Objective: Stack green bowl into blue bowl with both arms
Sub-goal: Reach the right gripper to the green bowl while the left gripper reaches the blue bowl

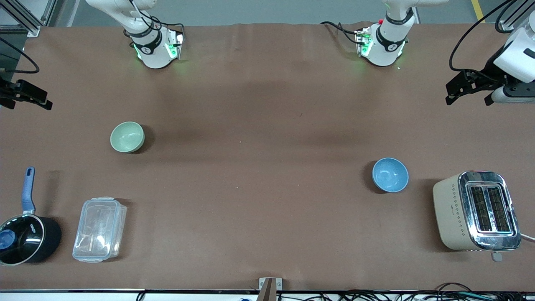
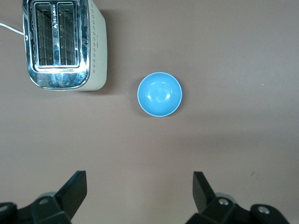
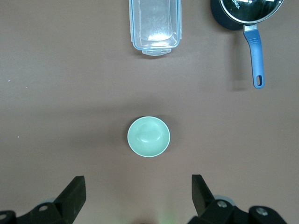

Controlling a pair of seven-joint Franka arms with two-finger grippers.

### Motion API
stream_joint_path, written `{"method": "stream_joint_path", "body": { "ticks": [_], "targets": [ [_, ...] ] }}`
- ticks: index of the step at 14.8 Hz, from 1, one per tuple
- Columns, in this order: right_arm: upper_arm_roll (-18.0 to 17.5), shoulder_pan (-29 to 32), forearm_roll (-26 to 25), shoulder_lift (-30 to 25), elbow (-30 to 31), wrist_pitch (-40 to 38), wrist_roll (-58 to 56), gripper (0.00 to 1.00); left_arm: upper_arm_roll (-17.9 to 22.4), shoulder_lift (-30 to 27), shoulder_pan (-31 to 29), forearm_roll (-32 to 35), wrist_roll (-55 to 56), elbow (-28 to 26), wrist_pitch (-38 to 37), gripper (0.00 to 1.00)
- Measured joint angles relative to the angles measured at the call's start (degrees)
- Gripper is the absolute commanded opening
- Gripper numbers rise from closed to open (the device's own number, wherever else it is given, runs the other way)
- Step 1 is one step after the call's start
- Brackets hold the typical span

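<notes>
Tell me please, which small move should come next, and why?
Probably the left gripper, open and high over the table, should descend toward the blue bowl, which stands ungripped. The blue bowl sits toward the left arm's end beside the toaster, under the open left gripper.

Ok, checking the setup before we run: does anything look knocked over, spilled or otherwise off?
Nothing stands out. The green bowl and blue bowl both sit upright and empty, far apart. The toaster, pot and clear container stand square on the table. Left gripper and right gripper hang open above the bowls.
</notes>
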State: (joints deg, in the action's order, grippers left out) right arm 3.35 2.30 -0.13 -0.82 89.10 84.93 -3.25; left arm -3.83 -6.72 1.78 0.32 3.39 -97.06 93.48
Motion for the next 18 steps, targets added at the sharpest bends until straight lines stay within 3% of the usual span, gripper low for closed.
{"method": "stream_joint_path", "body": {
  "ticks": [5,8,12,14,18],
  "targets": [
    [0.0,0.0,0.0,0.0,0.0,0.0,0.0,1.00,0.1,1.4,-0.7,0.0,0.0,0.1,0.0,1.00],
    [0.0,0.0,0.0,0.0,0.1,0.0,0.0,0.98,0.2,6.3,-1.5,0.0,0.0,0.3,1.0,1.00],
    [0.1,0.5,0.1,0.1,2.2,1.2,0.0,0.98,0.2,17.6,-1.9,0.0,0.0,-0.6,8.7,1.00],
    [0.2,1.4,0.1,0.3,5.3,4.1,0.0,0.98,0.1,22.1,-1.8,0.0,0.0,-3.5,16.2,1.00],
    [0.3,3.4,0.2,0.7,15.1,11.2,-0.8,0.98,0.1,24.5,-2.0,0.0,0.0,-12.6,29.5,1.00]
  ]
}}
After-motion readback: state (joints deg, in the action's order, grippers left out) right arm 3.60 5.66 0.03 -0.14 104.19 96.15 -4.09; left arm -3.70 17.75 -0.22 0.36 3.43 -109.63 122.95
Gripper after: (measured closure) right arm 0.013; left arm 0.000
